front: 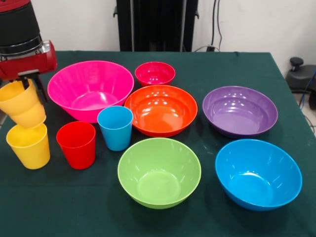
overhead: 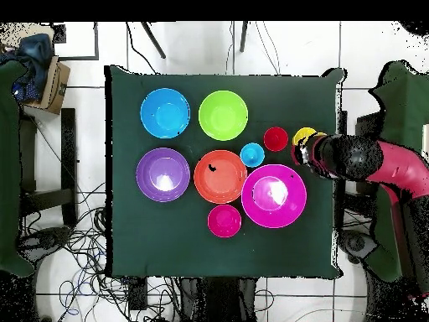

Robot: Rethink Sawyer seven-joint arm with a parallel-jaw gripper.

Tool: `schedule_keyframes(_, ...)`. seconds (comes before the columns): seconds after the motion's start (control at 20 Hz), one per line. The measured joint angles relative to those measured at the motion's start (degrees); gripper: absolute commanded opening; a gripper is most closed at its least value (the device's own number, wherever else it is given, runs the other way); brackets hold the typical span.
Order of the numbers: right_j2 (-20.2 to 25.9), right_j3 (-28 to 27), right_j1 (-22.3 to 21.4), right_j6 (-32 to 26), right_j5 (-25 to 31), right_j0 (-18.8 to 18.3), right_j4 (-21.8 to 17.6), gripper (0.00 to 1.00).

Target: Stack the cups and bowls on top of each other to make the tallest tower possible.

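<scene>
The end effector (front: 23,84) is clamped on the rim of a yellow cup (front: 20,103), tilted, hanging right above a second yellow cup (front: 28,145) that stands upright at the surface's (front: 222,64) edge. No tower yet, as far as I can tell; all bowls sit separate and open side up: hot pink bowl (front: 90,90), small pink-red bowl (front: 155,73), orange bowl (front: 161,110), purple bowl (front: 240,111), lime green bowl (front: 159,172), blue bowl (front: 258,174). Red cup (front: 77,144) & light blue cup (front: 115,127) stand just beside the yellow one.

Risks, imo:
- The held cup is tilted, so if lowered like that, its bottom edge could catch the standing cup's rim and tip it, maybe off the surface since it's so close to the edge.
- The held cup is gripped just by the rim afaict; could slip out.
- The red cup is near enough to get knocked if the held cup swings sideways.
</scene>
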Motion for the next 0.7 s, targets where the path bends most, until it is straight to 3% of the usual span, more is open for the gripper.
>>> schedule_keyframes(0.05, 0.00, 0.00, 0.16, 0.00, 0.00, -0.10, -0.01, 0.00)
schedule_keyframes(0.1, 0.01, 0.00, 0.42, 0.00, 0.00, -0.46, -0.14, 1.00)
schedule_keyframes(0.7, 0.25, -0.02, 0.41, 0.00, 0.00, -2.06, -0.29, 1.00)
